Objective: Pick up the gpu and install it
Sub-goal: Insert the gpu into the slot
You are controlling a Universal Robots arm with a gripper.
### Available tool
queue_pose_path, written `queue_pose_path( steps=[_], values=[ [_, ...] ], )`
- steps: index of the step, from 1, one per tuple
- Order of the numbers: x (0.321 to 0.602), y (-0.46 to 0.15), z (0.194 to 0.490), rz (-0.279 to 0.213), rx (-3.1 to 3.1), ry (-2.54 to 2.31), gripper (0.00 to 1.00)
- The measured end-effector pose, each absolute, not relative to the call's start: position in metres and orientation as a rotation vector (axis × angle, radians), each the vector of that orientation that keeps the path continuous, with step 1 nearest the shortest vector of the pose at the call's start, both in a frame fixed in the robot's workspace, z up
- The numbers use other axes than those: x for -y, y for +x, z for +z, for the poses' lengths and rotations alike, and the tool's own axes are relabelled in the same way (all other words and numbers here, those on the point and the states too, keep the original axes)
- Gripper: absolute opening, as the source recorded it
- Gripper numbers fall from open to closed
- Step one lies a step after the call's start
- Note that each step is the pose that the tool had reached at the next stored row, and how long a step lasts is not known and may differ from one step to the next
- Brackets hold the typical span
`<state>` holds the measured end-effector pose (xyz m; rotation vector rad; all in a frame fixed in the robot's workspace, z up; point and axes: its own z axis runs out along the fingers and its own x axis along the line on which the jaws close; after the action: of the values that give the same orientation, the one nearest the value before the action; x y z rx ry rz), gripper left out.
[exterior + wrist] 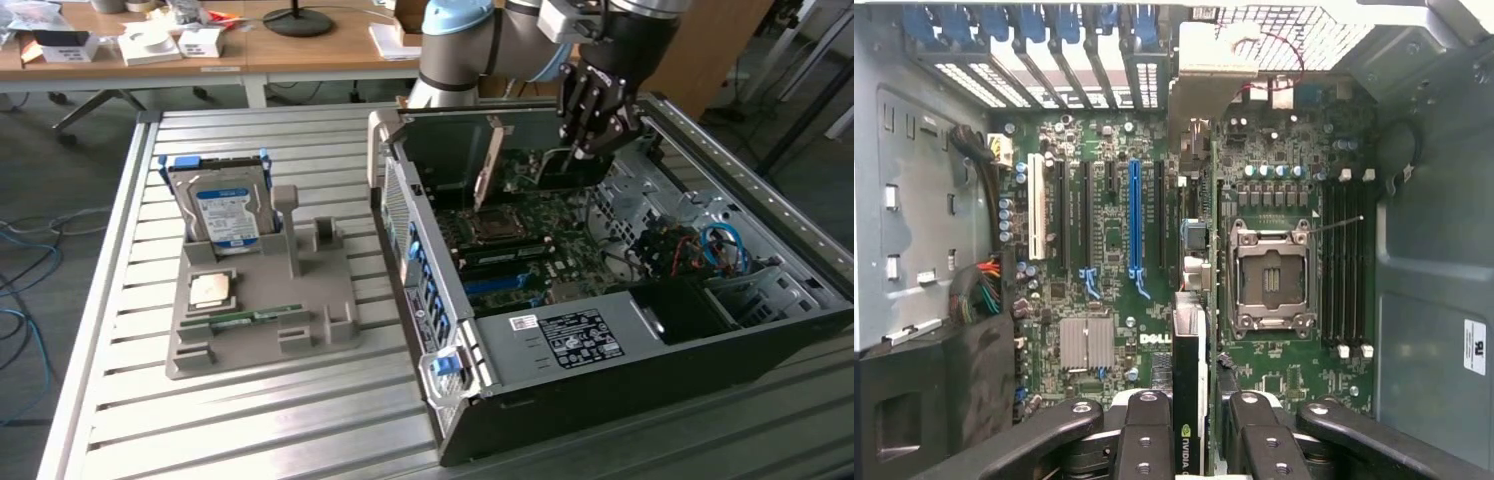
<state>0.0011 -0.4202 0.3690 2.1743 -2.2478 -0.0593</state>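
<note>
The claw (595,135) hangs inside the open computer case (561,410) on the bench (267,420), clamped on the graphics card (1189,425). The card is held on edge over the green motherboard (1104,230), near the processor socket (1269,275).

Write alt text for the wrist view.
The gripper holds the gpu edge-on above the green motherboard inside an open computer case. A blue expansion slot lies on one side of the card and the empty processor socket on the other.
</note>
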Motion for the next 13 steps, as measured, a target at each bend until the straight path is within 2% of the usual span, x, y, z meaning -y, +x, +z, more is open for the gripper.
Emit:
queue_pose_path(
  steps=[13],
  values=[
    [0.42,-0.004,0.357,-0.059,2.248,2.174,0.27]
  ],
)
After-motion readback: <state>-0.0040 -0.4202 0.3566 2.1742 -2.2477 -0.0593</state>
